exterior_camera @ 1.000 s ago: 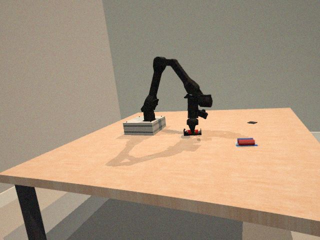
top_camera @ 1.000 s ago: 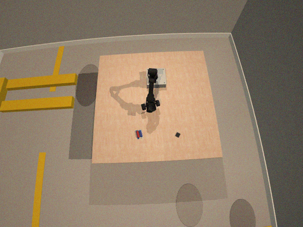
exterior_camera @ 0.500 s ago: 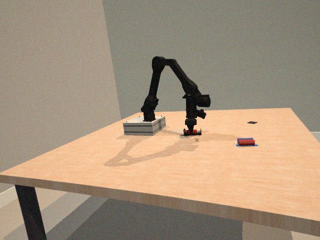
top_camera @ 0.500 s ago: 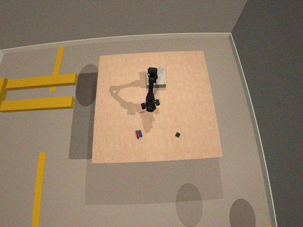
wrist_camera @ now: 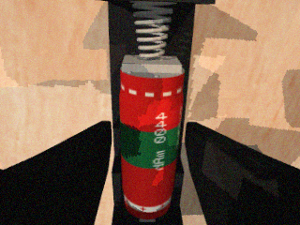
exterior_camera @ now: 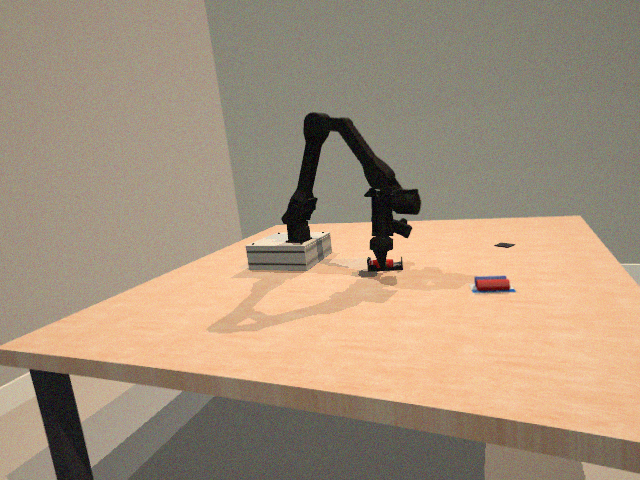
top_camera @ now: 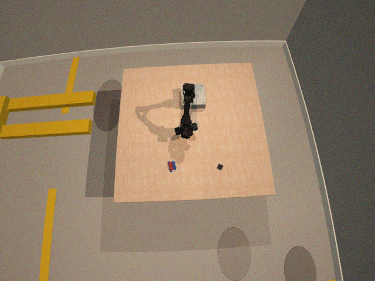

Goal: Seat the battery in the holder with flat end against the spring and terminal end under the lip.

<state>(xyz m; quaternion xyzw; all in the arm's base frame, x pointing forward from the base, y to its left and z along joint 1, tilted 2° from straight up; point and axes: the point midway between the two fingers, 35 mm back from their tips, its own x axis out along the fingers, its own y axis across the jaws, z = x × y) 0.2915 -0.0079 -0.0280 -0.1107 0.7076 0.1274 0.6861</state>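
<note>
The black holder [exterior_camera: 397,268] [wrist_camera: 182,33] stands on the table below the arm. The red battery [exterior_camera: 388,262] [wrist_camera: 150,105] with a green band lies lengthwise in it, in line with it in the wrist view. Its grey flat end faces the coil spring [wrist_camera: 151,35] and appears to meet the spring's near end; the coils look spread. The terminal end is at the bottom of the wrist view; the lip is not visible there. My gripper [exterior_camera: 381,266] [wrist_camera: 148,131] is slightly open around the battery, with narrow gaps beside both sides. Whether the battery lies fully flat is hard to tell.
A red and a blue cylinder [top_camera: 171,165] [exterior_camera: 492,284] lie side by side on a small blue and white base, farther from the arm's base than the holder. A small dark square [top_camera: 220,167] [exterior_camera: 504,244] lies on the table. The arm stands on a grey box [top_camera: 200,95] [exterior_camera: 276,257].
</note>
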